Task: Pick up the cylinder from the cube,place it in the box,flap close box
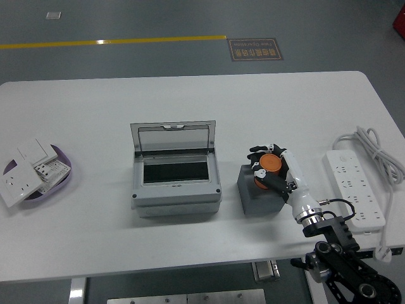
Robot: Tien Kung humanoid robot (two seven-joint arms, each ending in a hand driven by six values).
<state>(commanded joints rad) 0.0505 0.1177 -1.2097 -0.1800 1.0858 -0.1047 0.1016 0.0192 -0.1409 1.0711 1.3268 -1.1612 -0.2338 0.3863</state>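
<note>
An orange cylinder [271, 164] stands on top of a grey cube [258, 192] right of the table's middle. My right hand [272, 170] reaches in from the lower right and its fingers are curled around the cylinder, which still rests on the cube. A grey box [175, 188] sits at the table's centre with its clear flap lid [173, 139] raised at the back, showing a dark empty inside. The left arm is out of view.
A purple dish [62, 179] with white switch parts sits at the left edge. A white power strip [353, 188] with a coiled cable [378, 152] lies at the right. The table's near edge runs below the cube and box.
</note>
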